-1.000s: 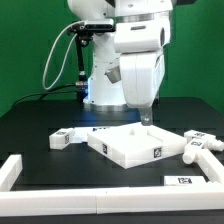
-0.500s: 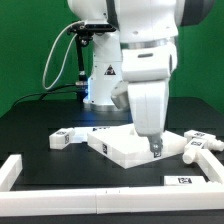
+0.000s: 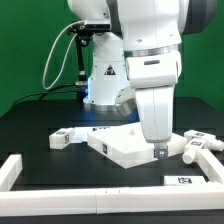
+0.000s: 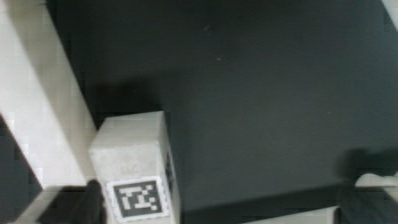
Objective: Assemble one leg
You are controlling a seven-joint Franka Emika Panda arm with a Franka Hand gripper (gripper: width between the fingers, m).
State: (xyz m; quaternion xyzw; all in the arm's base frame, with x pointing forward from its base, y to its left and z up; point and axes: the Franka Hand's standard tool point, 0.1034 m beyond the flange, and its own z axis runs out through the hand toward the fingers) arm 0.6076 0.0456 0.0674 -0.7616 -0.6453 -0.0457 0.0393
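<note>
My pincer, open or closed I cannot tell, hangs beside the panel; seemingly no leg is fitted yet.

Lit brightly and evenly from above in the exterior view, nearly blown out on the white arm, cast faint soft shadows on the black table, turned dimmer and coarse in the wrist view, blurred the tag print.
</note>
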